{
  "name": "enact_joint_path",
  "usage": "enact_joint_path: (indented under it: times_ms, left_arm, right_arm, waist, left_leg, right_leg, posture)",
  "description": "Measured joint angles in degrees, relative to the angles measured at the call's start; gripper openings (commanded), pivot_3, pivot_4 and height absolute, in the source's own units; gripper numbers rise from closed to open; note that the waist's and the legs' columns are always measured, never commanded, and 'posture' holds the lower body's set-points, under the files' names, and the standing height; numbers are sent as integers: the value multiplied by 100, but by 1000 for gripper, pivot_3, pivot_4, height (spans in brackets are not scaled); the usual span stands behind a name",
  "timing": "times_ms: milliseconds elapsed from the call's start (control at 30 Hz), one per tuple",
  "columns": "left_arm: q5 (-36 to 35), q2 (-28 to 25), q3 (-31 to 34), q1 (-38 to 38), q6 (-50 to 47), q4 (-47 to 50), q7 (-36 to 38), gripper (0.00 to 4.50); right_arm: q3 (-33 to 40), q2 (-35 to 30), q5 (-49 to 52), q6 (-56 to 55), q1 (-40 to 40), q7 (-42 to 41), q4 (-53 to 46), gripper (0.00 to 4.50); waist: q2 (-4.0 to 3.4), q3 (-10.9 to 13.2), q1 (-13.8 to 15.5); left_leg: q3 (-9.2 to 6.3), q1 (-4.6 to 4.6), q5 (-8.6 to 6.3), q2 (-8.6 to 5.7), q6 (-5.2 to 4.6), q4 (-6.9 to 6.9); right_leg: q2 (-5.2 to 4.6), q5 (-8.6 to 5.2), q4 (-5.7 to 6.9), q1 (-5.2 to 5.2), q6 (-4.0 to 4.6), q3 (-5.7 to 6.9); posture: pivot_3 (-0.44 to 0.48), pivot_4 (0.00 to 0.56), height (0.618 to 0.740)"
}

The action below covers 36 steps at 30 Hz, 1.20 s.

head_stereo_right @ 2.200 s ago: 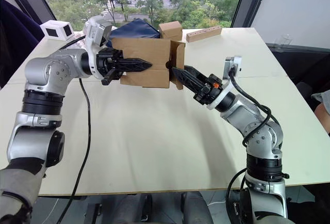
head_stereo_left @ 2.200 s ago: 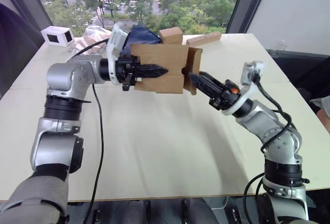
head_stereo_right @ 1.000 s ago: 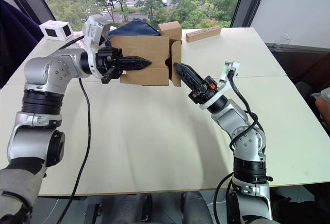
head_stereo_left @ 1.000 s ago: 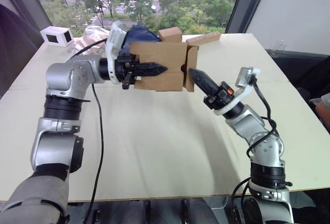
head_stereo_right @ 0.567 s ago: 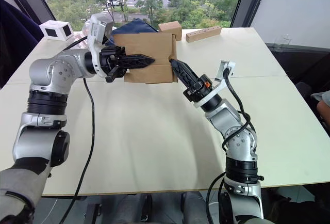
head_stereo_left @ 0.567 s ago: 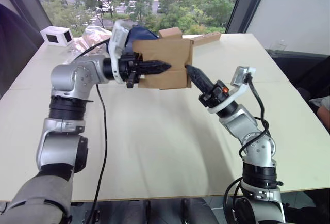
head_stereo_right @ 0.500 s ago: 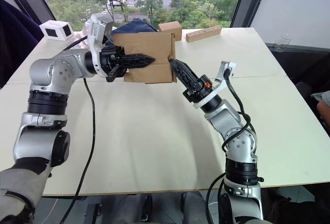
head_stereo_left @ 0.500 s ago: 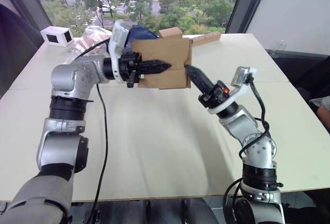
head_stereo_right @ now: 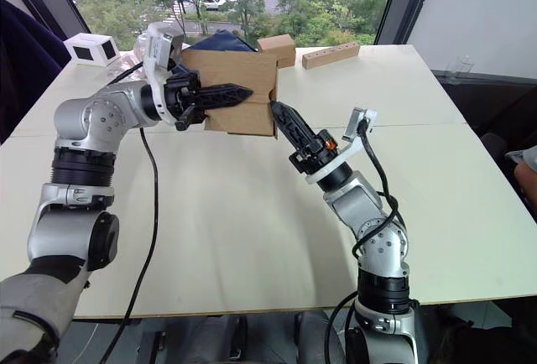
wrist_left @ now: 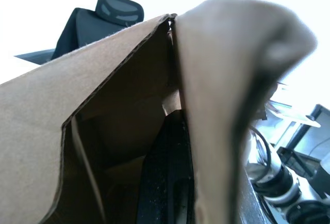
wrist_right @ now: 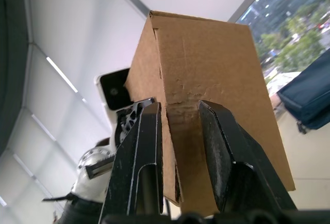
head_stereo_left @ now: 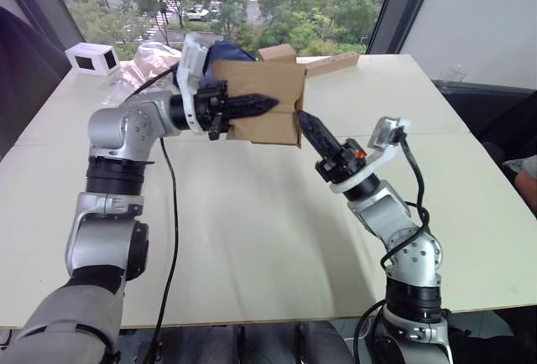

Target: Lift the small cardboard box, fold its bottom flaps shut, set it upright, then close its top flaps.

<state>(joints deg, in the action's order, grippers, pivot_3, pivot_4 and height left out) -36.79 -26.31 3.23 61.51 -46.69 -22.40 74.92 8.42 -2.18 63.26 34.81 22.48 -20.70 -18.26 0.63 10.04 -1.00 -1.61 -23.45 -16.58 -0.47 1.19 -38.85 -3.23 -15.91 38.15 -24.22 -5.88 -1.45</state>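
Observation:
The small cardboard box [head_stereo_left: 268,79] hangs in the air over the far middle of the table. My left gripper [head_stereo_left: 267,102] is shut on the box's near wall; one black finger [wrist_left: 165,182] lies inside the carton, the other across its outer face. My right gripper [head_stereo_left: 303,119] reaches up from the right to the middle of the box's right edge. In the right wrist view its two fingers [wrist_right: 142,152] stand apart, astride the cardboard edge of the box [wrist_right: 206,59]. The box's right side looks flat, with its flaps lying in.
Behind the held box sit a tidy brown carton [head_stereo_left: 278,54], a long tan block [head_stereo_left: 331,64], a dark blue bag [head_stereo_left: 228,50] and clear plastic wrap [head_stereo_left: 147,52]. A white box [head_stereo_left: 92,59] stands at the far left corner. The pale table [head_stereo_left: 252,238] stretches toward me.
The right-side flap that stuck out now lies flat against the box. My right gripper has moved left and up against the box, and the box has shifted slightly left.

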Motion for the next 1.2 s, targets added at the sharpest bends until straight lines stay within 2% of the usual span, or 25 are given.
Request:
enact_joint_path:
  times_ms: [233,500,1100,1200]
  left_arm:
    - [1,-2,5,-20,-5,2,-12,0]
    - [8,-20,2,-50,10,1,-33,0]
    - [77,-27,-27,-50,73,-85,29,0]
    - [87,-26,-28,-50,73,-117,30,0]
  right_arm:
    - [-96,-34,-261,-149,11,11,-1,1136]
    - [-278,-306,-1047,-408,307,11,-36,1136]
    - [-28,-616,-245,-71,-214,221,-682,1136]
    - [-8,-566,-123,-77,-261,310,-683,462]
  waist:
    - [0,0,-7]
    - [0,0,-7]
    - [0,0,4]
    - [0,0,-1]
  left_leg:
    - [0,0,0,0,0,0]
    - [0,0,0,0,0,0]
    - [0,0,0,0,-1,0]
    - [0,0,0,0,-1,0]
  right_leg:
    - [0,0,0,0,0,0]
    - [0,0,0,-1,0,0]
    - [-1,0,-1,0,0,0]
    - [0,0,0,0,0,0]
  posture:
    - [0,150,740]
    - [0,150,740]
    - [0,150,740]
    - [0,150,740]
